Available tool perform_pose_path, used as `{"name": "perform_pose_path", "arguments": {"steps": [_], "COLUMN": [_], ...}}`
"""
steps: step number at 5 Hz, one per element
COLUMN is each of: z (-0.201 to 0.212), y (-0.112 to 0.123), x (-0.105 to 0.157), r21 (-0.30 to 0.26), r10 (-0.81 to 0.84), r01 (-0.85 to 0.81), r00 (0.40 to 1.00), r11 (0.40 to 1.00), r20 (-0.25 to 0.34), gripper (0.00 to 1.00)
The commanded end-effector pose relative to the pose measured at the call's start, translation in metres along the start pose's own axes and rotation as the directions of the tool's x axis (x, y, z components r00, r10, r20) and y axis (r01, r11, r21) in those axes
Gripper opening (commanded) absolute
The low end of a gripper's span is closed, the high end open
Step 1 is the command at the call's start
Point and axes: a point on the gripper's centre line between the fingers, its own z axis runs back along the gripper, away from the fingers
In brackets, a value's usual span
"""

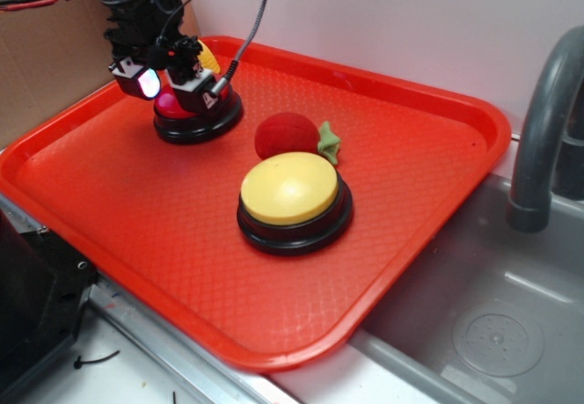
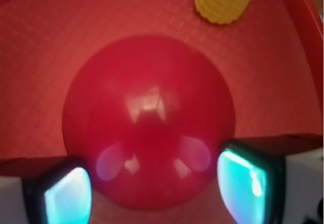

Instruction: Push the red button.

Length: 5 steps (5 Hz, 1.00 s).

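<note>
Hovering over the glossy red domed button at the tray's ten o'clock, the gripper, fingers spread and empty, likely needs only a straight downward press.

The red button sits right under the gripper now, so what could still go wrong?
1. The gripper is open, with a finger either side of the red button; the fingers might straddle the dome instead of pressing it.
2. An off-centre push could slide the button across the tray, perhaps toward the yellow ridged object behind it.
</note>
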Motion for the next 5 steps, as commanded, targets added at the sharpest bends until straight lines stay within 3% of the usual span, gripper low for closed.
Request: {"name": "perform_pose_path", "arguments": {"steps": [1, 3, 5], "z": [0.017, 0.059, 0.091], "y": [0.002, 0.007, 0.012], "x": [0.001, -0.004, -0.016], "r21": [0.036, 0.087, 0.056], "r10": [0.008, 0.001, -0.024], "r01": [-0.007, 0.002, 0.024], "r00": [1.000, 1.000, 1.000], "r11": [0.999, 0.996, 0.998], "r20": [-0.019, -0.026, 0.001], "gripper": [1.00, 1.00, 1.00]}}
